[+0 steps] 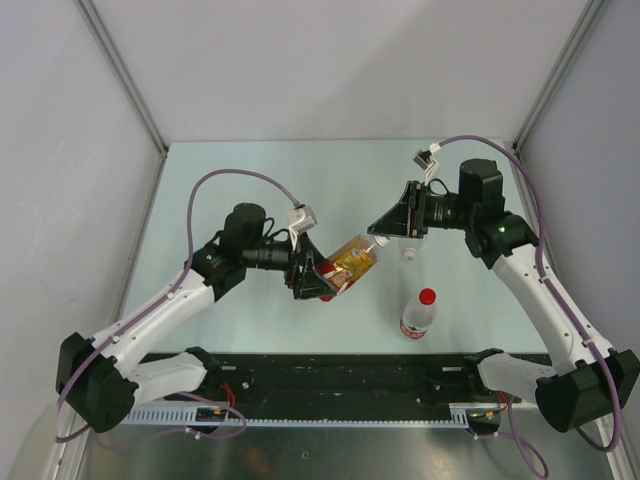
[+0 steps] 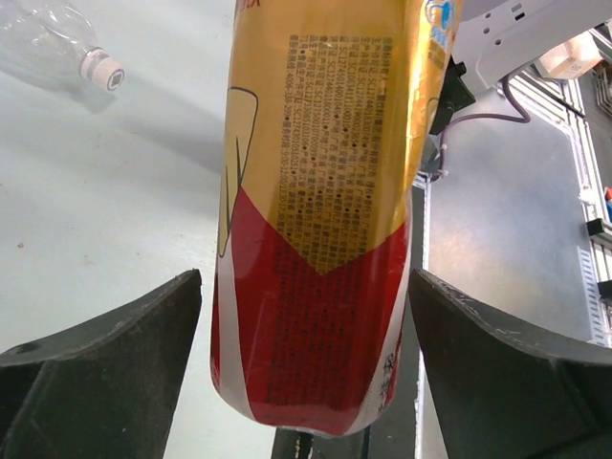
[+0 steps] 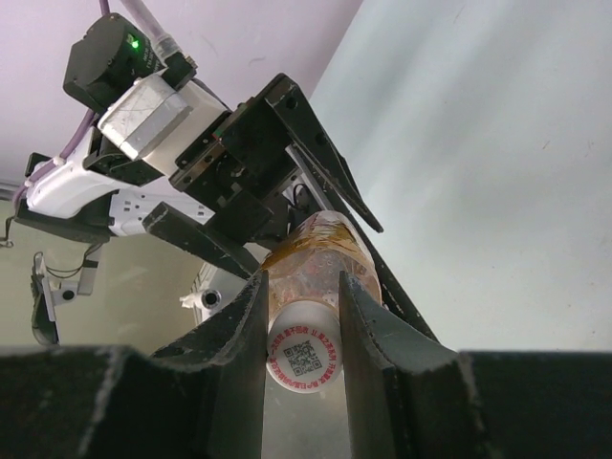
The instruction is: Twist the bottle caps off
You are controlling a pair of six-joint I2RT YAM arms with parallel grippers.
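Table pale green, walls grey

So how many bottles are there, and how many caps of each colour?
Bottles: 3 (amber bottle, red-capped bottle, clear bottle)
Red caps: 1 (red cap)
White caps: 2 (amber bottle's cap, clear bottle's cap)
Total: 6 things

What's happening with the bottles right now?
The right gripper is shut on the white cap of the amber bottle, which hangs tilted between the two arms. The left gripper straddles the bottle's body; whether it is clamped isn't clear. The red-capped bottle stands nearby with its cap on.
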